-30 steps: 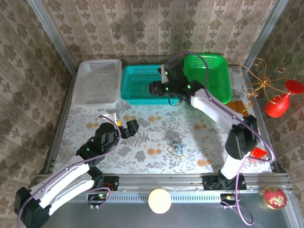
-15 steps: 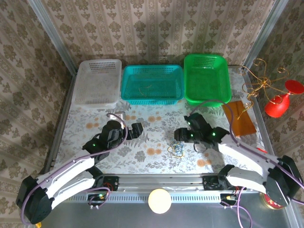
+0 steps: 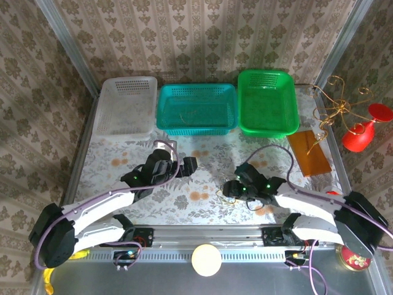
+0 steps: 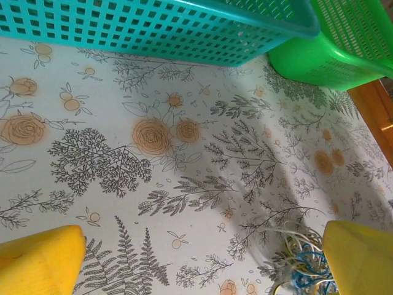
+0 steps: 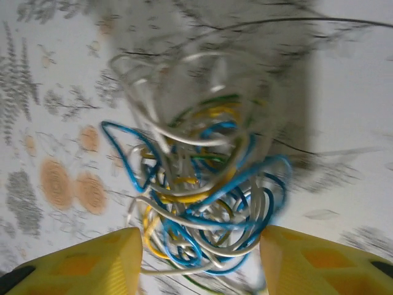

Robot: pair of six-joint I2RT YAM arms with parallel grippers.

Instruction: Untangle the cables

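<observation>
Three baskets line the far edge of a flowered counter (image 3: 123,153): a white basket (image 3: 126,110), a teal basket (image 3: 196,109) with a faint thin strand inside, and a green basket (image 3: 268,101). The left claw (image 4: 199,255) gapes wide and holds nothing; the cables (image 5: 196,178) lie some way off to its side. The right claw (image 5: 199,258) is half open, fingers either side of that blue, yellow and white clump on the counter.

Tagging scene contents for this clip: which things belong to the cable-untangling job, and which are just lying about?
Job: the cables, a blue, yellow and white clump; right gripper, open astride it; left gripper, open nearby; perhaps the teal basket, a thin strand seemingly inside.

Lying about: white basket, green basket, gold wire stand, red goblet, orange card.
</observation>
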